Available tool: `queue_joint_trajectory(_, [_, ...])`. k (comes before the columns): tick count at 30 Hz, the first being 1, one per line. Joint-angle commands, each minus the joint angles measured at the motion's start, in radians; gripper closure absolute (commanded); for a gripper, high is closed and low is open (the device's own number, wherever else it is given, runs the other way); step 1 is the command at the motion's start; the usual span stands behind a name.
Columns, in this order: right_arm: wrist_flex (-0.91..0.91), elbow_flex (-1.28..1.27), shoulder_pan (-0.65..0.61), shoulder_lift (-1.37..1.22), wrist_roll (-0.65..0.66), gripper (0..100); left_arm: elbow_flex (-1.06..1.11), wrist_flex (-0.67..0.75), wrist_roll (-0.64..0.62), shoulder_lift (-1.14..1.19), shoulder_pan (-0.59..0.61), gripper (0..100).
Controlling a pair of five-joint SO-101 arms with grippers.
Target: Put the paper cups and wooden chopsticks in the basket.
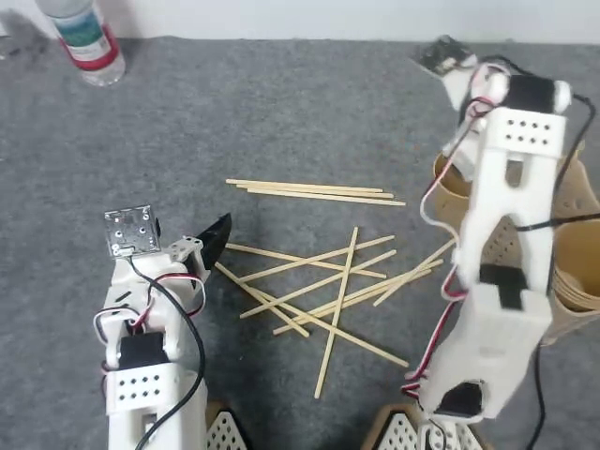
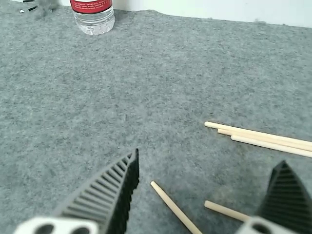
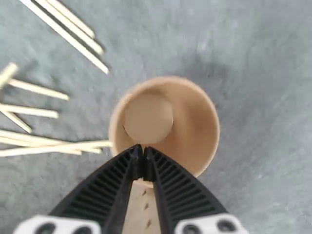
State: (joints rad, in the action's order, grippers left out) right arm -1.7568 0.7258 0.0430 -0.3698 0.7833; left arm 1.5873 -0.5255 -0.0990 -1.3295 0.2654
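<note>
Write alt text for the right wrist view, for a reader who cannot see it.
The right gripper is pinched shut above a tan paper cup, whose open mouth faces the camera so that its empty bottom shows. Loose wooden chopsticks lie scattered on the grey felt beside the cup.

Basket (image 1: 581,192) mostly hidden behind right arm (image 1: 511,159), bottle (image 1: 86,42) cut off at top edge, chopsticks (image 2: 263,139) running off frame

Left arm (image 1: 150,386) low, jaws spread; right arm (image 1: 511,192) (raised), jaws pinched
</note>
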Motion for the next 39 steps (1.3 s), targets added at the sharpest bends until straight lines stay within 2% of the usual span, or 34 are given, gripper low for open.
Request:
queue_joint_trajectory(1, [-0.039,-0.002,-0.076,0.137,-0.077,94.5,-0.005,0.023,0.012,-0.012,-0.003,61])
queue_joint_trajectory(4, [-0.039,-0.003,-0.099,0.148,-0.14,82.8,-0.005,0.023,0.012,-0.012,-0.003,61])
queue_joint_trajectory(6, [-0.039,-0.005,-0.097,0.143,-0.167,78.7,-0.005,0.023,0.012,-0.012,-0.003,61])
queue_joint_trajectory(19, [-0.038,-0.118,-0.094,0.031,-0.181,78.6,-0.005,0.023,0.012,-0.012,-0.003,61])
queue_joint_trajectory(30, [0.013,-0.118,-0.042,-0.188,-0.215,78.6,-0.005,0.023,0.012,-0.012,-0.006,61])
queue_joint_trajectory(39, [0.05,-0.114,-0.035,-0.326,-0.213,88.0,-0.007,0.023,0.012,-0.012,-0.009,61])
